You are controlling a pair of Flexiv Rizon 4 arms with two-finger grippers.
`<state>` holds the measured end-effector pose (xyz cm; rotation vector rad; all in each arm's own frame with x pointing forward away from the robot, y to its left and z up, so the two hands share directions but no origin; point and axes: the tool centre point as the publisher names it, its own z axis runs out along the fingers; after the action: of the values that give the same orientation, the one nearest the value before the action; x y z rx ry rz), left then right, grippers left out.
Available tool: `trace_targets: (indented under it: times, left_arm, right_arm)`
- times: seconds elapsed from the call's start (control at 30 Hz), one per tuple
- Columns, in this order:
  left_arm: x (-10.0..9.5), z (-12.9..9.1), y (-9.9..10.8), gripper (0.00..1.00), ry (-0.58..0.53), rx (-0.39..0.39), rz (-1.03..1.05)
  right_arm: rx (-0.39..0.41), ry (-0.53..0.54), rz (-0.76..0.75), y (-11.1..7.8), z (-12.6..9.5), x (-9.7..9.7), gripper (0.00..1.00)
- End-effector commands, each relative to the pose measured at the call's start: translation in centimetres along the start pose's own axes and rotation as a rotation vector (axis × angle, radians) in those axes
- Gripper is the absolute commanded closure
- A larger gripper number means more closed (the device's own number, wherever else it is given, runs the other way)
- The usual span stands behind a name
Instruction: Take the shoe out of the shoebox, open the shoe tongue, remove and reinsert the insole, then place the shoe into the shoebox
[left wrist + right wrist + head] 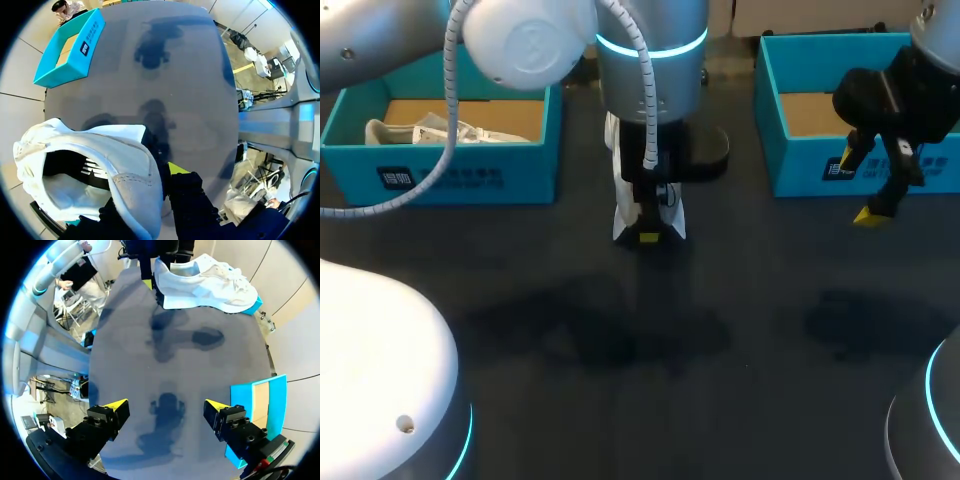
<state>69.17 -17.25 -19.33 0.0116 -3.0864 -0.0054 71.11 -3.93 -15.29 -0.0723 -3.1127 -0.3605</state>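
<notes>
A white shoe (620, 215) hangs at mid-table, well above the dark table top, with my left gripper (648, 232) shut on its heel wall. In the left wrist view one yellow fingertip (177, 168) presses the outside of the shoe (125, 165); the other finger is hidden inside the opening, where a pale insole (65, 192) lies. My right gripper (860, 188) hovers open in front of the right teal shoebox (800, 165), holding nothing. From the right wrist view the shoe (205, 282) lies well ahead of the wide-open right gripper (165, 406).
A second teal shoebox (470, 175) stands at the back left with another white shoe (420, 130) in it. The right shoebox (260, 400) sits close beside one right finger. Bare dark table top (650, 350) fills the near half.
</notes>
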Motion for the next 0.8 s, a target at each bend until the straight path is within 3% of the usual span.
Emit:
trace_targets:
  times: [0.03,0.23,0.8]
  left_arm:
    - [-0.2,-0.6,0.9,1.00,-0.001,0.009,0.002]
    - [-1.4,-1.8,3.3,1.00,-0.016,0.010,0.031]
    - [-7.8,-2.5,9.4,1.00,0.004,-0.048,0.084]
  right_arm:
    - [0.004,0.003,0.001,0.1,0.1,-0.2,0.00]
    - [0.004,0.003,0.001,0.1,0.1,-0.2,0.00]
    - [0.004,0.003,0.001,0.1,0.1,-0.2,0.00]
